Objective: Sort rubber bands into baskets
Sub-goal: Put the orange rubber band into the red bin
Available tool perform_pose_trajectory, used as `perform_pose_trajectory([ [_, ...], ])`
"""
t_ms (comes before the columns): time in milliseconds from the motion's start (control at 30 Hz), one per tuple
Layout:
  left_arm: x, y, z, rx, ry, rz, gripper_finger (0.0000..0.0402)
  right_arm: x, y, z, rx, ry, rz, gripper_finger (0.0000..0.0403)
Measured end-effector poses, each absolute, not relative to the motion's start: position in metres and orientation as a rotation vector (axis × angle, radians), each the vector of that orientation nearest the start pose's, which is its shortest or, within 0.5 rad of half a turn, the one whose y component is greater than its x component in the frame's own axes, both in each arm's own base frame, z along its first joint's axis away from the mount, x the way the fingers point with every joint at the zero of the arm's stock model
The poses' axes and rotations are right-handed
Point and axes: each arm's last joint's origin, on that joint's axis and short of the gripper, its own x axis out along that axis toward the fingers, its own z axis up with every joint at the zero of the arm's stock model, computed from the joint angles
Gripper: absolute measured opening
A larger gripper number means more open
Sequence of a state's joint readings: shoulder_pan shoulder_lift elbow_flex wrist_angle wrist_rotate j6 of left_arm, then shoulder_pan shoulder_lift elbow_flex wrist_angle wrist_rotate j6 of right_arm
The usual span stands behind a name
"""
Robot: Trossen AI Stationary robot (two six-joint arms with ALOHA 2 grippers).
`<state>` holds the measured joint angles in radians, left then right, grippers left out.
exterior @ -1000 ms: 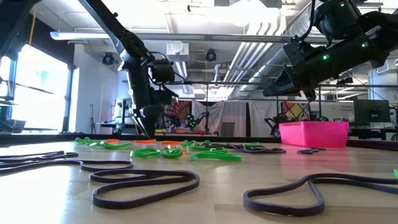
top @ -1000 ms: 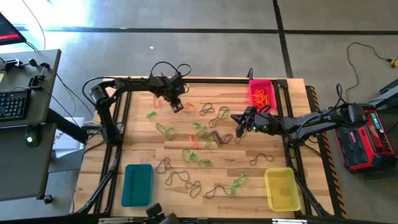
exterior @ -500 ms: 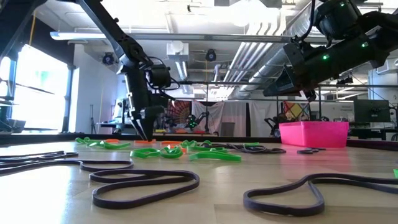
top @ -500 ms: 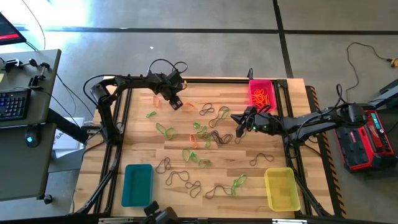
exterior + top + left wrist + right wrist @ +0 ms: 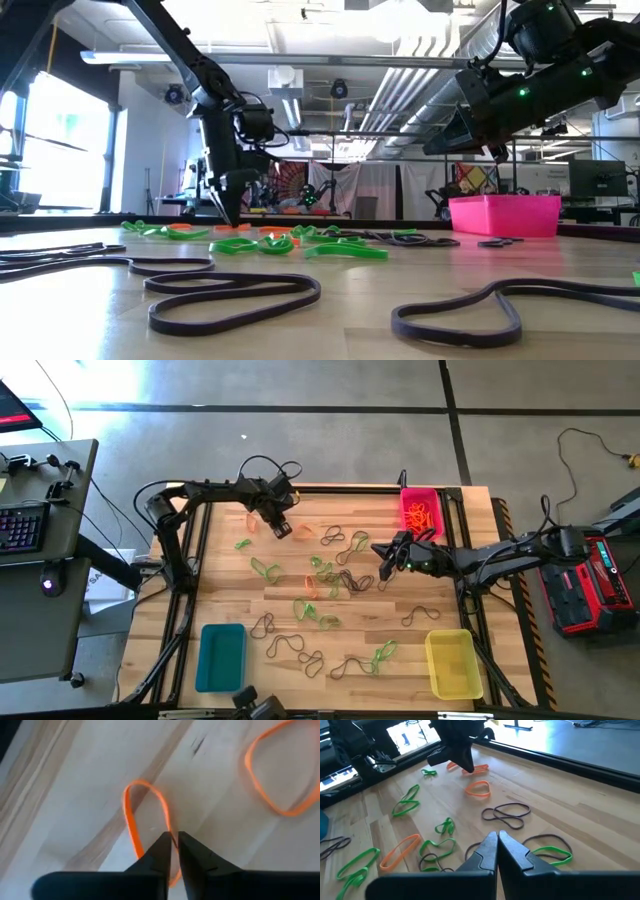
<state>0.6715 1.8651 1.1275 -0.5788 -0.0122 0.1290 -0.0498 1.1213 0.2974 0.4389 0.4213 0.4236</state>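
My left gripper [image 5: 174, 840] is down at the tabletop near the far left of the wooden table [image 5: 230, 605], its two fingers pinched almost together on one side of an orange rubber band [image 5: 145, 815]. The loop lies flat on the wood, curving away from my fingertips. Just beside it lies a second orange band [image 5: 280, 775], apart from the first. In the high view the same gripper [image 5: 281, 526] points down among these orange loops, at the edge of the scatter.

My right gripper [image 5: 497, 842] hangs above the table's middle right, fingers closed together with nothing between them; in the high view it sits [image 5: 385, 567] just right of the tangle of dark and green bands [image 5: 335, 580].

More loose bands, green, orange and dark, are spread over the centre of the table and toward the near edge. The pink basket [image 5: 419, 510] stands at the far right corner with orange bands in it. The yellow basket [image 5: 450, 662] stands at the near right, the teal basket [image 5: 220, 656] at the near left.
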Motion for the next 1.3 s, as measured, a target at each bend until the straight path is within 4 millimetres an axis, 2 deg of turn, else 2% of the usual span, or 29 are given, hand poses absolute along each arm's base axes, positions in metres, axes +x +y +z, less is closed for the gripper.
perform_pose_trajectory([
  [100,0.273,0.207,0.143,-0.29,1.303,0.458,0.0003,0.202,-0.021,0.167,0.355,0.278,-0.521,0.0],
  [367,0.29,0.177,0.155,-0.178,1.293,0.34,0.0001,0.204,-0.005,0.167,0.274,0.308,-0.406,0.0012],
  [533,0.297,0.157,0.176,-0.125,1.222,0.307,0.0,0.205,0.004,0.169,0.268,0.288,-0.38,0.0065],
  [667,0.301,0.139,0.195,-0.163,1.136,0.252,0.0,0.207,0.009,0.168,0.219,0.259,-0.442,0.0112],
  [800,0.311,0.119,0.208,-0.194,1.037,0.151,0.0,0.217,0.016,0.164,0.155,0.219,-0.407,0.0138],
  [1000,0.329,0.095,0.216,-0.242,0.888,-0.031,0.0,0.253,0.03,0.163,-0.02,0.249,-0.382,0.0145],
  [1300,0.341,0.071,0.221,-0.26,0.811,-0.146,0.0,0.324,0.053,0.158,-0.416,0.392,-0.478,0.0145],
])
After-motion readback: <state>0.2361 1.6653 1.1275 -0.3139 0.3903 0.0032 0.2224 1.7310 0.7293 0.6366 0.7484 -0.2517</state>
